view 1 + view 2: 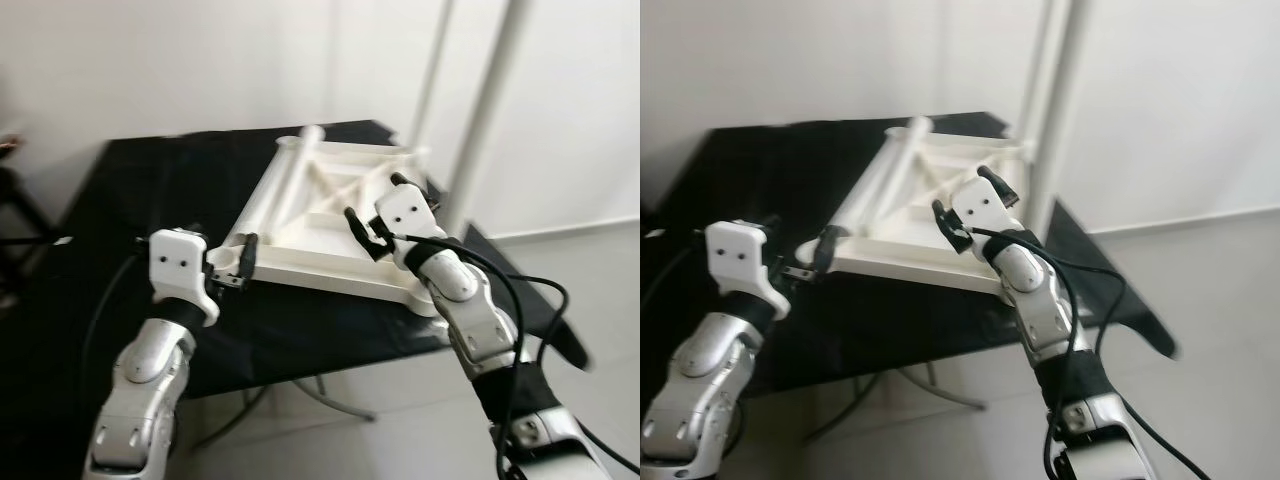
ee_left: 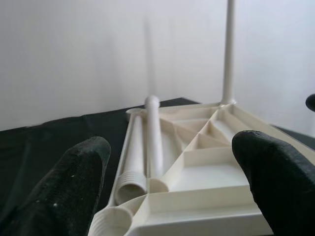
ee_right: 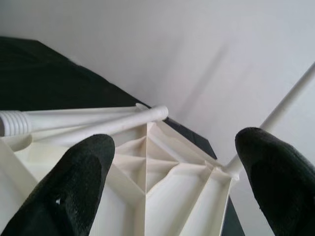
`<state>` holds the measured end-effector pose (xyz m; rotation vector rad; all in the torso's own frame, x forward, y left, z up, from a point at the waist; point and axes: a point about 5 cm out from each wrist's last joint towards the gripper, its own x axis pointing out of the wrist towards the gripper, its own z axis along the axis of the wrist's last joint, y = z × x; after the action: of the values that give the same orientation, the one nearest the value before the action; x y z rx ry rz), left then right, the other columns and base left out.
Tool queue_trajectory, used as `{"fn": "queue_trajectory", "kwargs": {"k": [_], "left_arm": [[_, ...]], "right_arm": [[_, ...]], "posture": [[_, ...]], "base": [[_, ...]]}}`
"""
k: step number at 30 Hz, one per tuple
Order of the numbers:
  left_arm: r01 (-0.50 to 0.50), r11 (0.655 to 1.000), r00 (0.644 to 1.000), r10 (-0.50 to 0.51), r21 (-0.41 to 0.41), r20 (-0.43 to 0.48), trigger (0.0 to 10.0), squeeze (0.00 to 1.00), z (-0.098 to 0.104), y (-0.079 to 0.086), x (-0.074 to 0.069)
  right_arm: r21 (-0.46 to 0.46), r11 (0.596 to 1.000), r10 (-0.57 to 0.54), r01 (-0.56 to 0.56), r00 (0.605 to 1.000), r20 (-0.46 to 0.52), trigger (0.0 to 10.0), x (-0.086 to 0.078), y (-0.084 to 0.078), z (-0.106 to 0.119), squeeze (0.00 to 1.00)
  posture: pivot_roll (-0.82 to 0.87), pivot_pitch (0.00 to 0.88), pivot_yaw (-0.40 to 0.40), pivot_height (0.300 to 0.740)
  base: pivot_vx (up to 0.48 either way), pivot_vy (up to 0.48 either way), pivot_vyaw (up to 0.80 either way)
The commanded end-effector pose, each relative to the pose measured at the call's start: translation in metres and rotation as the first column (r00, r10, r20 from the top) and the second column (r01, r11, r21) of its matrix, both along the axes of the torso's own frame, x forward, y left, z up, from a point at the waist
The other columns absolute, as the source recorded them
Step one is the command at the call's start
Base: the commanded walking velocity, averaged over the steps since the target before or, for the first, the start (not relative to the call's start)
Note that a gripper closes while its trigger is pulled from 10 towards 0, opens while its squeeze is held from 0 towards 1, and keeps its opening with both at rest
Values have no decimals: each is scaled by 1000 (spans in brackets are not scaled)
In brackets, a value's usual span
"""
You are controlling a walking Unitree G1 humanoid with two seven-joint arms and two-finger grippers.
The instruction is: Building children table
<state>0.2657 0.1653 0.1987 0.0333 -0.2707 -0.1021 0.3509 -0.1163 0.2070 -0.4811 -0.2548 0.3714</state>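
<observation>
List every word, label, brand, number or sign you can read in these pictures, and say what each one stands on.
None: no readable text in any view.
The white tabletop, lying upside down on the black table, bears no lettering or label.
The loose white legs lying on it are plain.
The left end effector and right end effector housings show only two small dark holes, no markings.

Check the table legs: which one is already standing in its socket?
The leg upright at the tabletop's far right corner. The two other legs lie flat along its left edge.
</observation>
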Motion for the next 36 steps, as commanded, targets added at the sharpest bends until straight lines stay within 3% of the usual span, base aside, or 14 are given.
{"fn": "queue_trajectory", "kwargs": {"k": [1, 4, 8, 9, 12, 14, 15, 16, 19, 20, 22, 27, 33, 36], "left_arm": [[-15, 999, 1000, 16, 34, -17, 10000, 0, -4, 2, 0], [-36, 997, 998, 39, 68, -38, 10000, 0, -11, 5, 0], [-61, 994, 996, 67, 85, -59, 10000, 0, -17, 9, 0], [-87, 992, 992, 95, 92, -81, 10000, 0, -24, 14, -2], [-87, 992, 992, 95, 92, -81, 10000, 0, -24, 14, -2], [-118, 988, 986, 129, 102, -106, 10000, 0, -32, 19, -4], [-167, 980, 974, 182, 111, -138, 10000, 0, -42, 26, -8], [-167, 980, 974, 182, 111, -138, 10000, 0, -42, 26, -8], [-256, 959, 942, 276, 122, -191, 10000, 0, -58, 33, -22], [-256, 959, 942, 276, 122, -191, 10000, 0, -58, 33, -22], [-304, 946, 921, 323, 115, -219, 10000, 0, -64, 32, -39], [-334, 938, 910, 347, 95, -229, 10000, 0, -64, 30, -53], [-330, 938, 898, 346, 103, -273, 10000, 0, -62, 30, -75], [-321, 940, 894, 341, 114, -291, 10000, 0, -60, 28, -87]], "right_arm": [[-51, 993, 102, -105, 993, -51, 10000, -5, 11, -10, 0], [-95, 957, 258, -273, 955, -147, 10000, -15, 21, -23, 0], [-108, 929, 330, -355, 923, -197, 10000, -20, 23, -27, 0], [-139, 899, 375, -415, 895, -243, 10000, -22, 22, -30, 0], [-139, 899, 375, -415, 895, -243, 10000, -22, 22, -30, 0], [-170, 870, 401, -462, 866, -298, 10000, -23, 20, -34, 0], [-181, 847, 409, -500, 831, -378, 10000, -18, 16, -37, 0], [-181, 847, 409, -500, 831, -378, 10000, -18, 16, -37, 0], [-205, 832, 390, -515, 807, -443, 10000, 3, 13, -32, 0], [-205, 832, 390, -515, 807, -443, 10000, 3, 13, -32, 0], [-257, 822, 367, -508, 818, -442, 10000, 17, 19, -24, 0], [-271, 821, 362, -502, 826, -432, 10000, 23, 27, -16, 0], [-222, 762, 455, -608, 747, -485, 10000, 25, 51, -5, 0], [-262, 750, 439, -608, 753, -491, 10000, 32, 59, 5, 0]], "posture": [[-87, 7, -2, 740], [-87, 7, -2, 740], [-84, 11, 3, 740], [-83, 15, 4, 740], [-83, 15, 4, 740], [-79, 23, 3, 740], [-73, 45, 3, 740], [-73, 45, 3, 740], [-60, 84, 1, 740], [-60, 84, 1, 740], [-36, 143, -4, 740], [-17, 182, -4, 740], [29, 278, -10, 740], [45, 309, -15, 740]], "base": [[0, 0, 0], [0, 0, 0], [0, 0, 0], [0, 0, 0], [0, 0, 0], [0, 0, 0], [0, 0, 0], [0, 0, 0], [0, 0, 0], [0, 0, 0], [0, 0, 0], [0, 0, 0], [0, 0, 0], [0, 0, 0]]}}
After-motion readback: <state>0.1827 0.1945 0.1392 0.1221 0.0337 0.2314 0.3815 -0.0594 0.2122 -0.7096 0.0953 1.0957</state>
